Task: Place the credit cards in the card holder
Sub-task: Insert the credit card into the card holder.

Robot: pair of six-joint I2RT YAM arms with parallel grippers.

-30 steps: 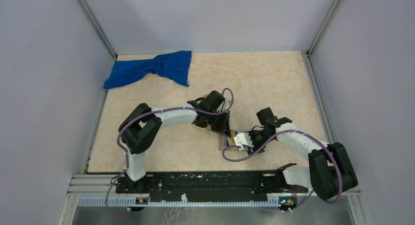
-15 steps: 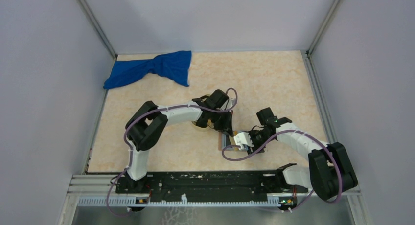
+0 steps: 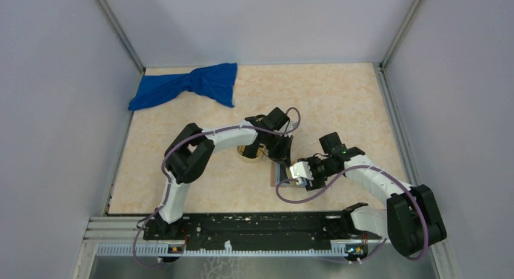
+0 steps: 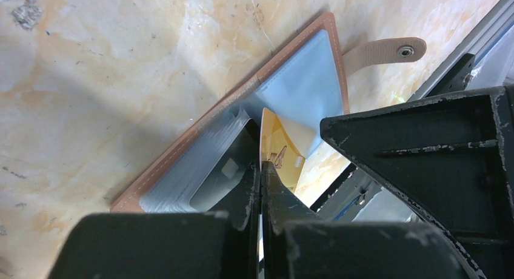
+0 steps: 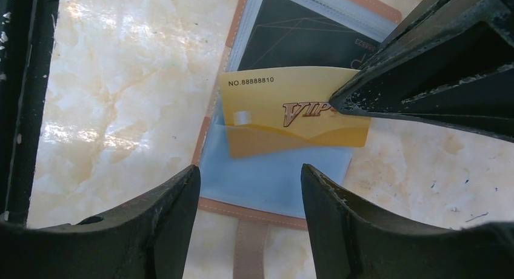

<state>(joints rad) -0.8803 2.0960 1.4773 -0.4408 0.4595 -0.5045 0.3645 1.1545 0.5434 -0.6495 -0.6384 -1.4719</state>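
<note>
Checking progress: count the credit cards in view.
2. A gold VIP card, pinched by the left gripper, over the open card holder; a black card inside one of its clear pockets. More may be hidden.

**Gold, Black and Blue-Grey**

The card holder (image 5: 267, 182) is reddish-brown with pale stitching, blue-grey inside. The gold card (image 5: 285, 115) bears brown VIP lettering and a darker wave. The black card (image 5: 291, 39) carries thin gold lines. The table (image 5: 121, 97) is cream marbled orange; the far-left cloth (image 3: 188, 85) is plain blue.
</note>
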